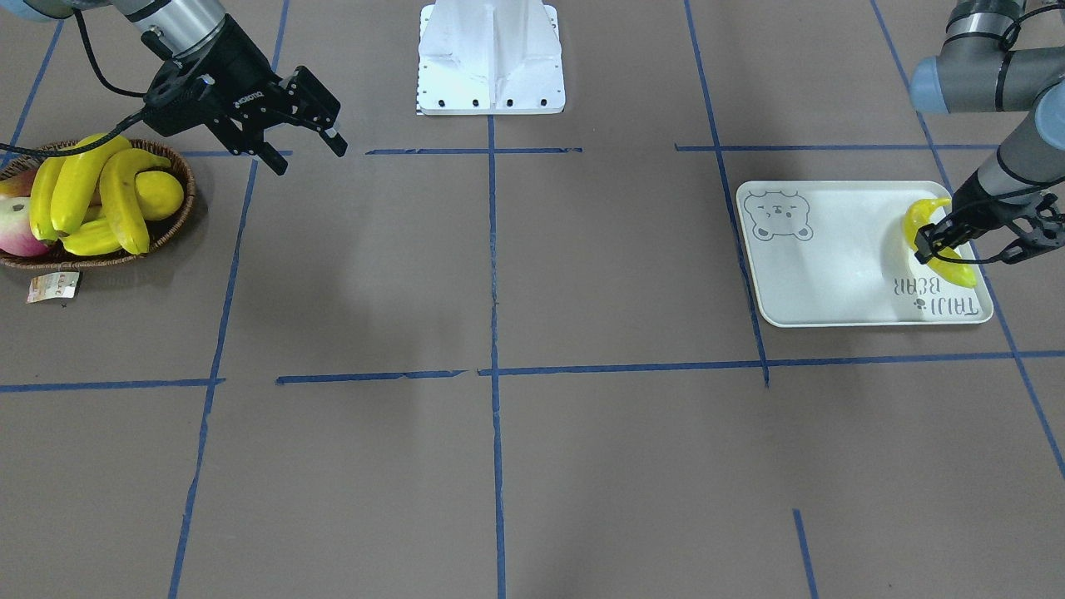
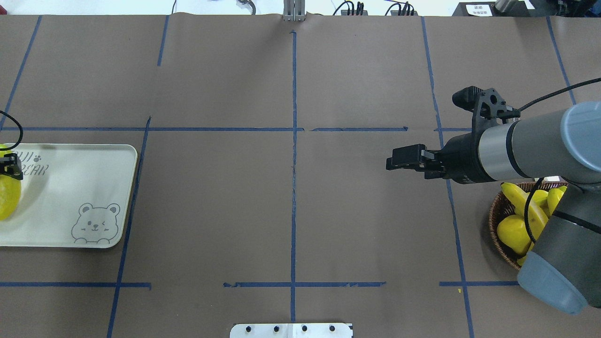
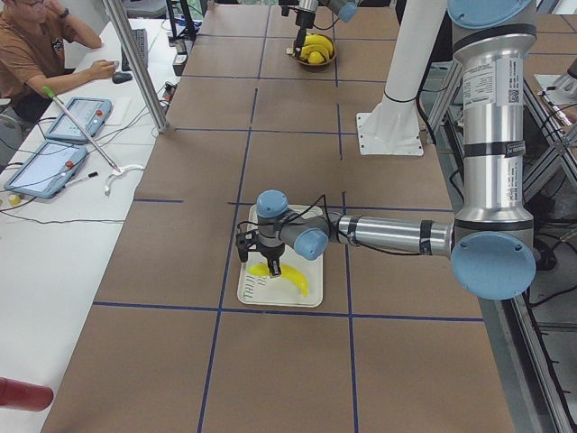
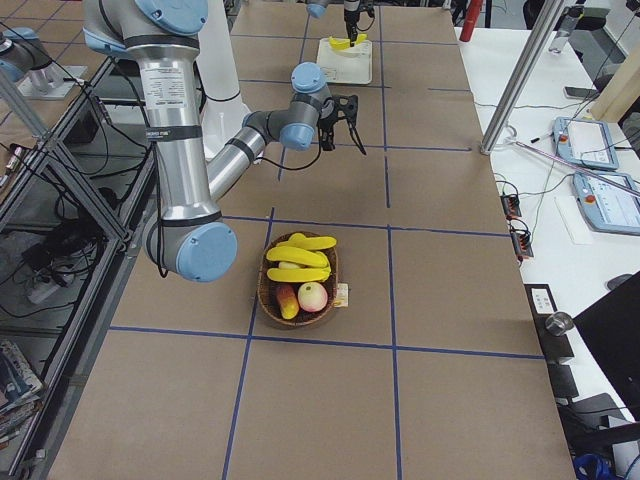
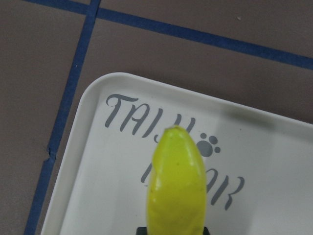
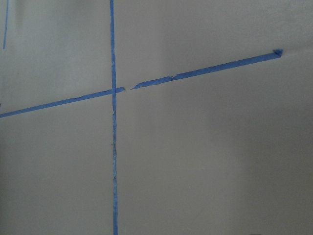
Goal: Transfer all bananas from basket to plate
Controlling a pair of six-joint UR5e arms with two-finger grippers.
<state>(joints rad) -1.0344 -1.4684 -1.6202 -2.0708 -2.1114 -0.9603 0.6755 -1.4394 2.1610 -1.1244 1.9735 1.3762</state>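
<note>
Three long yellow bananas (image 1: 79, 187) lie in the brown wicker basket (image 1: 179, 216), which also shows at the right edge of the overhead view (image 2: 493, 216). A fourth banana (image 1: 957, 270) is at the far end of the white bear-print plate (image 1: 824, 274). My left gripper (image 1: 948, 249) is shut on it, low over the plate. The left wrist view shows this banana (image 5: 176, 186) pointing out over the plate's lettering. My right gripper (image 1: 308, 150) is open and empty, above the table beside the basket on the plate's side.
The basket also holds a round yellow lemon (image 1: 160, 193), a short yellow fruit (image 1: 87, 240) and a pink apple (image 1: 17, 233). A paper tag (image 1: 54, 285) lies by its rim. The white robot base (image 1: 491, 58) stands at the table's middle edge.
</note>
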